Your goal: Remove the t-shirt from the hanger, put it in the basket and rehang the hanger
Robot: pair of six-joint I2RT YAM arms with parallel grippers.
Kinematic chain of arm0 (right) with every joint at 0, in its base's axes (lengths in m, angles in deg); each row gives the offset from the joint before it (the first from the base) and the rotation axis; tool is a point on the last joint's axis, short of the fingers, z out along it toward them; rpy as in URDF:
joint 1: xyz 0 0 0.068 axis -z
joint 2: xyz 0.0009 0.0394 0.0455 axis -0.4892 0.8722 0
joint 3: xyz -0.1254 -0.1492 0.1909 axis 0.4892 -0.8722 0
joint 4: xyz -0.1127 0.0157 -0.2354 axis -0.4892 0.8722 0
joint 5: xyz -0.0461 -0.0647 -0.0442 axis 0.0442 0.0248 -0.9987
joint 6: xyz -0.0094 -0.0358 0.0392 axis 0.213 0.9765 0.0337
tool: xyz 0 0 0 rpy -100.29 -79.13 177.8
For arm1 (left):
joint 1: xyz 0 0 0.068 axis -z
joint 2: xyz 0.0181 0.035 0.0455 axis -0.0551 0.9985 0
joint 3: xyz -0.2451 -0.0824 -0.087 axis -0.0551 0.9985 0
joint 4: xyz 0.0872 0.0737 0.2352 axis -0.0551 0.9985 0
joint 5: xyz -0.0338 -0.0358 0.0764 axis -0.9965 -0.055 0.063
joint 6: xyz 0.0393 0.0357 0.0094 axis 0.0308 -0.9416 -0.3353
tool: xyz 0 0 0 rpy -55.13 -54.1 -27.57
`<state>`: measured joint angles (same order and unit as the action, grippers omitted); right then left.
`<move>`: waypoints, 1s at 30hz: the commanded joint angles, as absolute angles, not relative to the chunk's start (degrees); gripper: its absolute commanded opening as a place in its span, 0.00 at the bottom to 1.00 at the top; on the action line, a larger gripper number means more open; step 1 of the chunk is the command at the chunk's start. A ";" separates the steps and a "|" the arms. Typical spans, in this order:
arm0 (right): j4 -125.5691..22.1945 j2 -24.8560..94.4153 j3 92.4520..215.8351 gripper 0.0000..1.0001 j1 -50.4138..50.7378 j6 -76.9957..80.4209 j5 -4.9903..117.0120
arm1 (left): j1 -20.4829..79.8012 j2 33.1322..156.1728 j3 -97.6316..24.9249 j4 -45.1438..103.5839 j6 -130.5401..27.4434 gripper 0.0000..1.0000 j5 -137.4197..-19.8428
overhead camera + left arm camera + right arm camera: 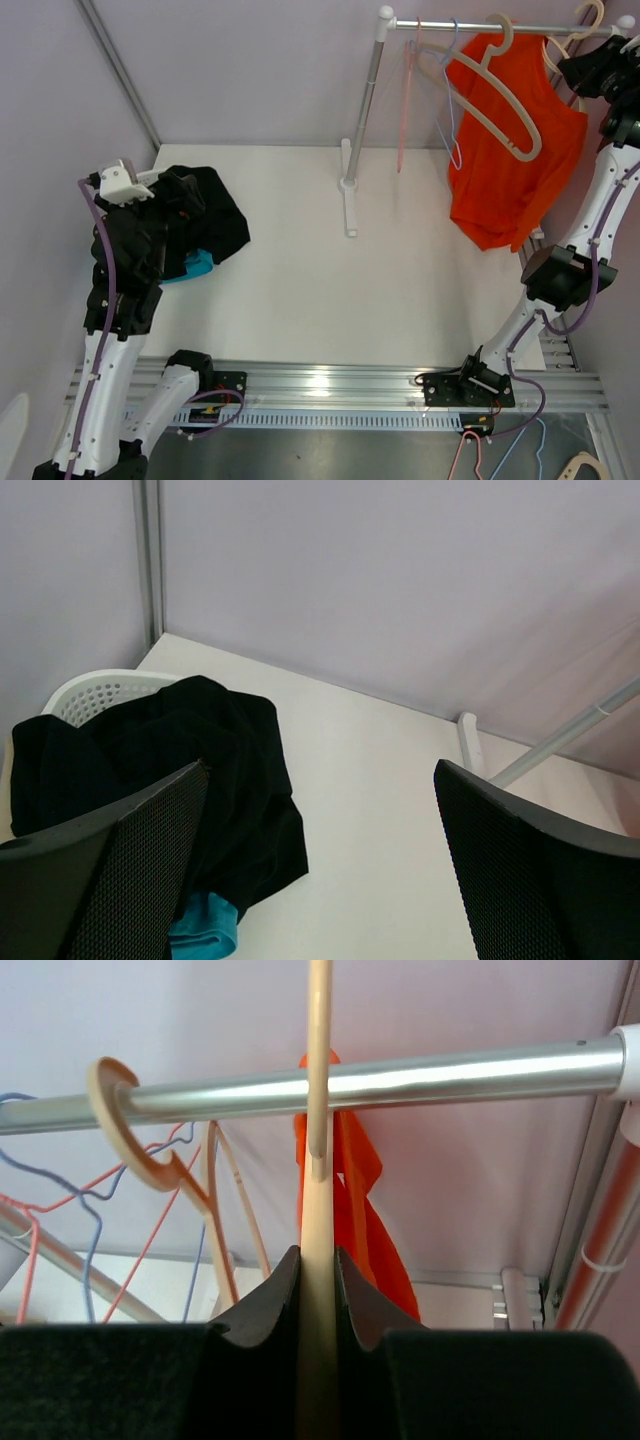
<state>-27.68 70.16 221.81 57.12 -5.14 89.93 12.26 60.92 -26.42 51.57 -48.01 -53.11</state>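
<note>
Squeezing a smooth tan hanger [318, 1160] just below the shiny round metal rail [420, 1072], the right gripper [318, 1265] clamps it tight; the left gripper [320, 865] has jaws wide apart.

T-shirt [510, 170] under rail [470, 27] at 1 o'clock, clothes heap [215, 225] over basket [100, 692] at 9 o'clock on counter [400, 300], rack foot [348, 200] between them.

One rail [470, 27] carries one orange t-shirt [510, 190], two beige hangers [102, 1110], one pink hanger [404, 120], one blue hanger [448, 145]. Three other hangers [585, 465], two garments [215, 215] and one basket [100, 692] lie elsewhere
</note>
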 commanded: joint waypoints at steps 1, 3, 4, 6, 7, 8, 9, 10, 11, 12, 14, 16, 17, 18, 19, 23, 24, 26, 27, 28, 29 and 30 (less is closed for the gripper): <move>-25.75 63.30 222.12 0.00 57.24 -3.17 85.82 | 13.79 61.26 -27.38 49.34 -49.94 1.00 -54.98; -20.14 61.99 221.77 0.00 57.06 -2.46 82.84 | 14.67 62.22 -28.95 49.87 -49.94 0.99 -56.39; -18.37 61.28 220.29 0.00 56.98 -1.59 81.43 | 15.11 62.66 -29.31 50.30 -50.12 0.99 -57.00; -15.46 57.26 216.43 0.00 56.63 -1.14 76.60 | 17.30 63.71 -30.45 50.74 -50.82 1.00 -57.63; -15.02 55.67 211.28 0.00 56.10 -1.23 73.89 | 18.35 64.07 -31.15 50.83 -51.17 1.00 -57.45; -15.02 53.82 208.44 0.00 55.83 -1.05 71.51 | 20.63 64.51 -32.11 51.01 -52.04 1.00 -57.28; -15.19 51.98 205.63 0.00 55.57 -0.97 67.66 | 21.87 64.86 -32.30 51.10 -52.40 1.00 -57.01; -15.28 48.92 203.34 0.00 54.87 -1.23 65.53 | 23.19 65.91 -33.34 51.19 -52.93 0.99 -57.18; -14.24 47.58 200.09 0.00 54.52 -2.19 63.25 | 25.72 66.44 -33.79 51.54 -53.28 1.00 -57.71; -13.27 46.44 198.84 0.00 53.99 -2.54 59.22 | 27.05 67.14 -34.14 51.63 -53.55 1.00 -58.93; -10.28 43.27 195.60 0.00 51.88 -5.34 54.28 | 31.97 68.99 -35.28 51.71 -54.60 0.99 -60.69; -9.13 39.16 192.43 0.00 49.60 -7.29 45.85 | 37.40 69.78 -34.59 49.79 -57.48 1.00 -67.79; -9.56 37.30 190.33 0.00 46.81 -8.95 42.78 | 39.61 69.70 -33.11 48.30 -58.63 0.99 -69.91; -10.52 35.11 185.00 0.00 45.13 -9.75 36.74 | 41.72 69.43 -31.18 44.28 -59.17 1.00 -72.54; -12.80 32.74 182.07 0.00 43.54 -10.62 34.24 | 44.88 69.43 -30.03 42.24 -59.96 0.99 -79.01; -12.21 23.07 173.70 0.00 40.10 -16.24 28.69 | 51.40 74.76 -27.03 35.99 -59.53 0.99 -89.78; -11.60 22.00 173.00 0.00 39.58 -17.48 28.25 | 52.72 76.71 -27.72 35.37 -59.44 0.99 -90.75; -9.92 19.20 170.80 0.00 38.87 -19.15 25.54 | 57.37 82.92 -28.95 33.79 -59.61 0.99 -91.38; -9.83 18.13 169.84 0.00 37.39 -20.38 24.39 | 58.78 84.88 -29.48 32.57 -59.87 1.00 -91.38; -9.48 17.08 168.09 0.00 36.77 -21.08 23.07 | 61.75 86.81 -29.57 28.73 -60.40 0.99 -91.11; -9.74 15.15 167.11 0.00 35.98 -21.27 22.88 | 63.17 90.14 -29.49 26.69 -60.66 1.00 -90.59; -10.09 14.35 166.23 0.00 35.97 -21.53 22.88 | 64.23 91.91 -29.49 24.58 -60.93 0.99 -91.11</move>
<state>-7.60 17.53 168.11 37.52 -17.23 28.43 60.39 86.71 -28.48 33.11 -58.70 -87.04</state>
